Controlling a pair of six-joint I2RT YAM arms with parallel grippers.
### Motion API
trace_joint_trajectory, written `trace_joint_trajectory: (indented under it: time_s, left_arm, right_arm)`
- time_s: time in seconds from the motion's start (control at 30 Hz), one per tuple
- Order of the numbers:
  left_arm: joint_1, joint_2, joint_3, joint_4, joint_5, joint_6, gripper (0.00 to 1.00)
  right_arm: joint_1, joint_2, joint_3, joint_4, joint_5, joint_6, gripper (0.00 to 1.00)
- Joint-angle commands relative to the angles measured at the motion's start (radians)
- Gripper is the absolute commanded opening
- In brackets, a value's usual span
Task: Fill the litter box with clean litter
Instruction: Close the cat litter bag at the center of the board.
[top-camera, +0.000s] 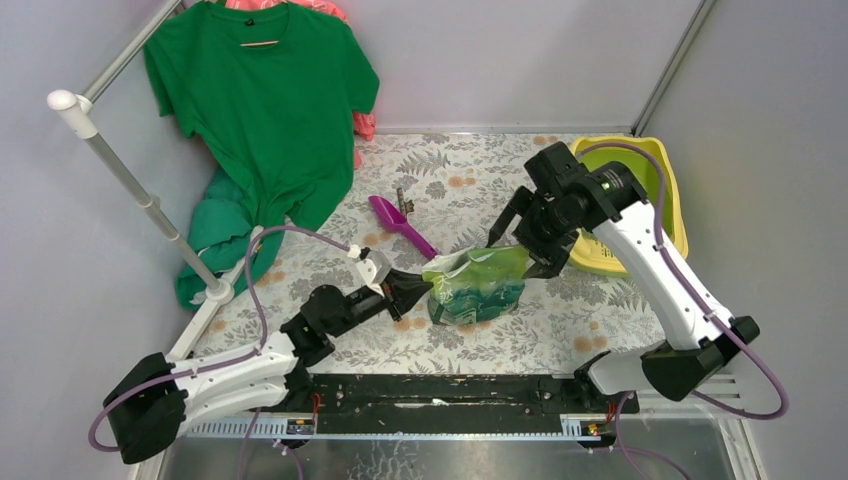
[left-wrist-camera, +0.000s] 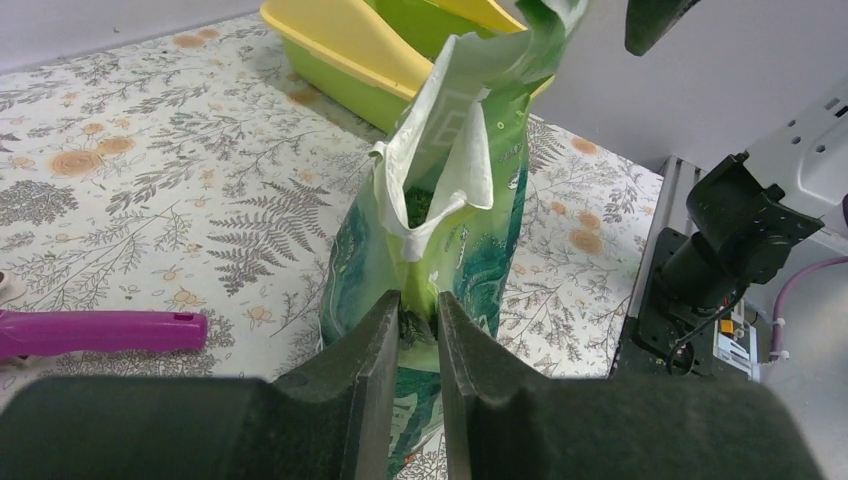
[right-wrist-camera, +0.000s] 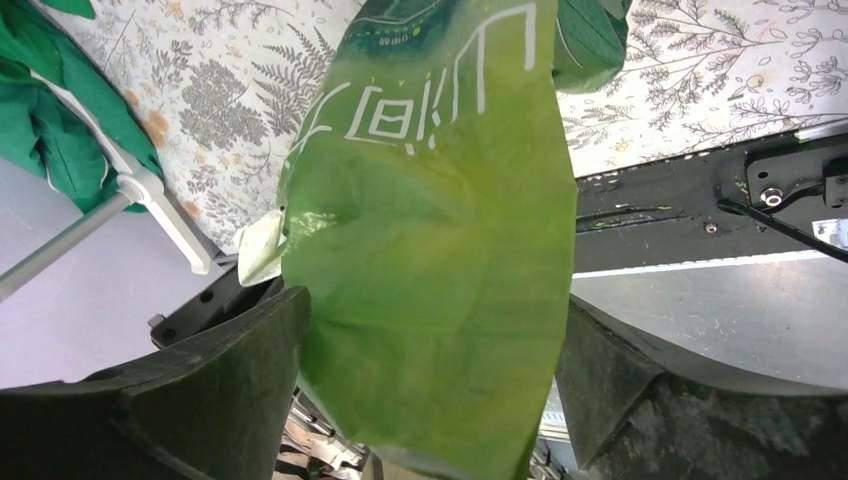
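- Top external view showed the green bag (top-camera: 478, 285) upright on the patterned surface (top-camera: 480, 190), between the two arms and just short of the litter box (top-camera: 676, 205).
- The left hand (top-camera: 415, 291) had its fingers pinched nearly together on one edge of the bag; the left wrist view confirmed that grip on a fold of the bag's wall (left-wrist-camera: 470, 250), below the open mouth.
- The right hand (top-camera: 522, 250) was spread wide, straddling the bag's upper end. In the right wrist view the bag (right-wrist-camera: 440, 250) filled the gap between the fingers (right-wrist-camera: 200, 390), and whether they pressed on it could not be told. One fingertip in the left wrist view stood apart from the bag.
- The clean litter (left-wrist-camera: 418, 205) showed only as dark green grains inside the bag's torn mouth, so it was judged to be in the bag and not yet poured.
- The litter box sat at the far right corner of the surface, partly hidden by the right arm; no grains could be made out in its visible part (left-wrist-camera: 340, 45).
- A purple scoop (top-camera: 400, 225) lay on the surface behind the bag, held by neither hand.
- Judged progress: bag opened and gripped, with lifting, carrying to the box and tipping all left to do.
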Motion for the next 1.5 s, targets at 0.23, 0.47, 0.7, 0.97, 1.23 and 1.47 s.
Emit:
trace_joint_trajectory:
  time_s: [0.23, 0.47, 0.7, 0.97, 1.23, 1.47]
  left_arm:
    - [-0.012, 0.052, 0.082, 0.028, -0.048, 0.088, 0.26]
    - [-0.010, 0.039, 0.087, 0.008, -0.054, 0.106, 0.26]
    - [-0.010, -0.021, 0.053, -0.020, -0.066, 0.097, 0.27]
    - [-0.011, -0.018, 0.053, -0.041, -0.083, 0.098, 0.28]
    - [-0.011, 0.070, 0.071, -0.025, -0.028, 0.068, 0.30]
    - [-0.011, 0.128, 0.071, 0.018, -0.023, 0.070, 0.33]
  right_arm:
    - [0.004, 0.088, 0.089, -0.030, 0.102, 0.019, 0.94]
    - [0.002, 0.001, 0.009, 0.056, 0.137, 0.011, 0.22]
    - [-0.011, -0.129, -0.173, 0.341, 0.120, -0.128, 0.00]
    - [-0.011, -0.418, -0.515, 0.828, 0.127, -0.300, 0.00]
    - [-0.012, -0.684, -0.750, 1.044, 0.217, -0.466, 0.00]
    - [-0.011, -0.786, -0.883, 1.108, 0.232, -0.499, 0.00]
